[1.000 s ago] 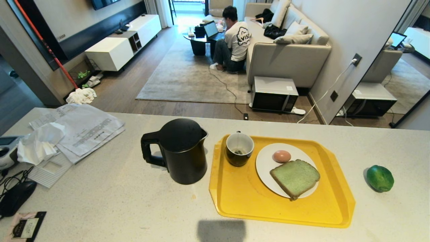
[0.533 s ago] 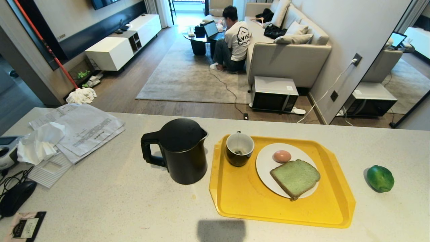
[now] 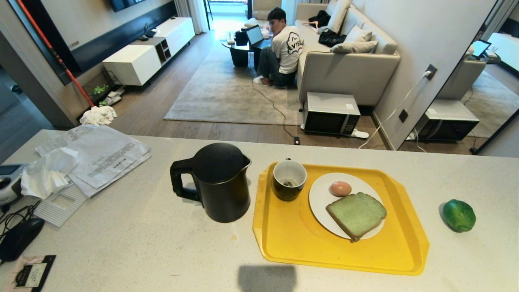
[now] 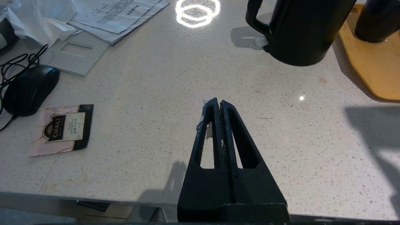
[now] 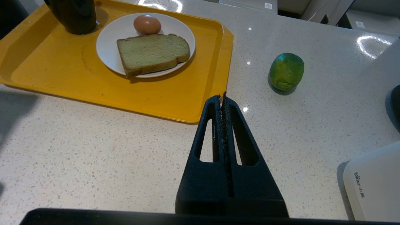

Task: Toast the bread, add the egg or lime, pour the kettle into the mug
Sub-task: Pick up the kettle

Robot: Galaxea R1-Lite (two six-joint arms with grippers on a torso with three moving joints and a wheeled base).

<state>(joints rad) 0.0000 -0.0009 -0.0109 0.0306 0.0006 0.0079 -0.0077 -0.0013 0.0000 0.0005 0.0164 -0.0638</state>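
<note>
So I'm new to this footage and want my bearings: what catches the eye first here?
The yellow tray on the pale counter stands out, carrying the mug and a white plate with the egg and the green bread. The tall black kettle stands just left of the tray, and the lime lies alone to its right.

Both the left gripper [image 4: 217, 103] and the right gripper [image 5: 222, 97] are matte black, each built of two tapering triangular fingers with long cut-out slots, rough serrated inner faces, and whitish scuffs along the left one's edge.
</note>
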